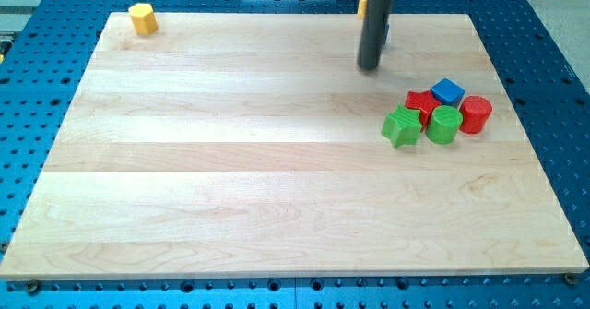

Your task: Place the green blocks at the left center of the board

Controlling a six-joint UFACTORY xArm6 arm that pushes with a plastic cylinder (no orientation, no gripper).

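Note:
Two green blocks sit at the view's right: a green star-shaped block [402,126] and a green cylinder [443,124] just right of it. They touch a cluster with a red block [420,101], a blue cube [448,91] and a red cylinder [476,114]. My tip [370,67] moves just over the board above and left of the cluster, apart from every block.
A yellow hexagonal block [142,18] stands at the board's top left corner. An orange-yellow block [363,5] shows partly behind the rod at the top edge. The wooden board [230,180] lies on a blue perforated table.

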